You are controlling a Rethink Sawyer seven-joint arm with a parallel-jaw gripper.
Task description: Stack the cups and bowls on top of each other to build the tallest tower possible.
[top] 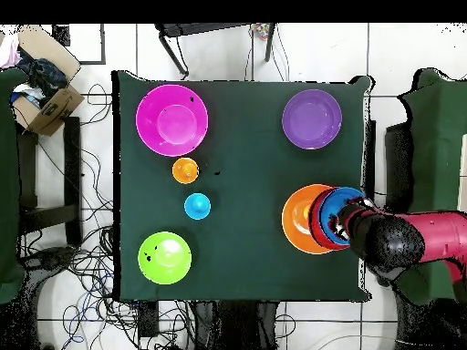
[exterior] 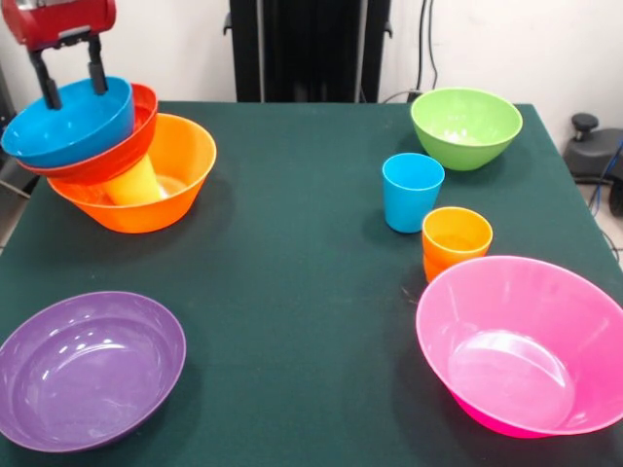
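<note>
Claw [exterior: 70,80] straddles the glossy round blue bowl's [exterior: 68,125] rim; not gripping it.

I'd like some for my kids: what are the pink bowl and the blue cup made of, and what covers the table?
The pink bowl and blue cup look like glossy plastic: bright reflections, thin rims. The table cover looks like matte dark green cloth, probably felt; no shine.

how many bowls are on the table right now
6. The blue bowl sits tilted in the red-orange bowl, inside the orange bowl. Loose: the green bowl, pink bowl and purple bowl. More could be hidden in the pile.
</note>
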